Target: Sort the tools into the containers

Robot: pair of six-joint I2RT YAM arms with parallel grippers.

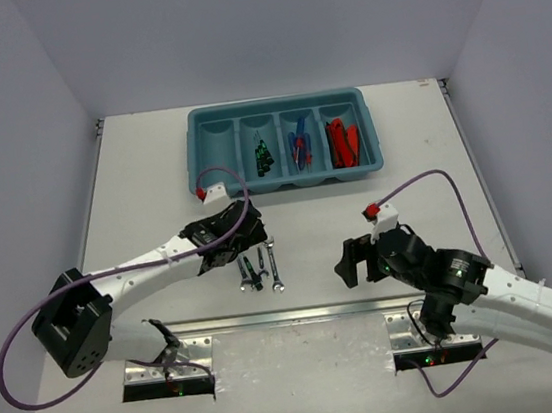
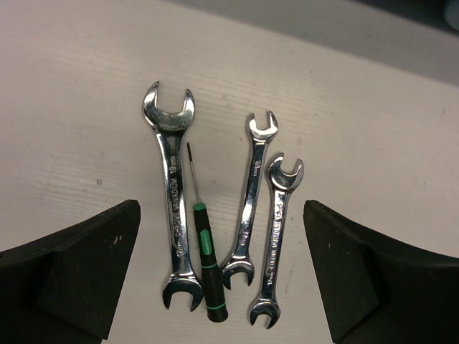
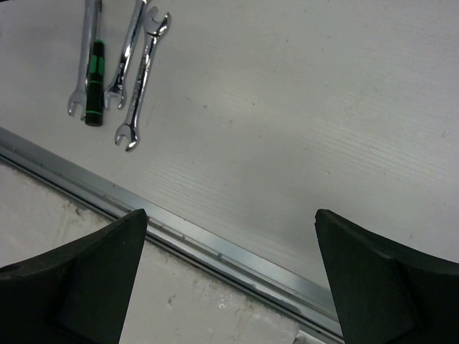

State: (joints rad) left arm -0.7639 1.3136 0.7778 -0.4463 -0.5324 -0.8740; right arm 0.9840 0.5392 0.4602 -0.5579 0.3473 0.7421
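Mostly sorted: drivers (image 1: 263, 155), screwdrivers (image 1: 298, 150) and knives (image 1: 345, 143) are already binned in the tray (image 1: 288, 183), top centre. Three wrenches (image 2: 174, 215) plus one green driver (image 2: 208, 269) are left on the desk (image 1: 152, 181) mid-frame, framed by the spread, empty left hand (image 1: 232, 240). The right hand (image 1: 363, 259) is likewise spread.

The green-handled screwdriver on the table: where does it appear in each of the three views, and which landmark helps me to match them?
Top external: the green-handled screwdriver is left of centre, second from left in the loose row.
Left wrist: lower centre, also second from left.
Right wrist: upper left corner.
Shared landmark: the wrench rightmost of the row everywhere.
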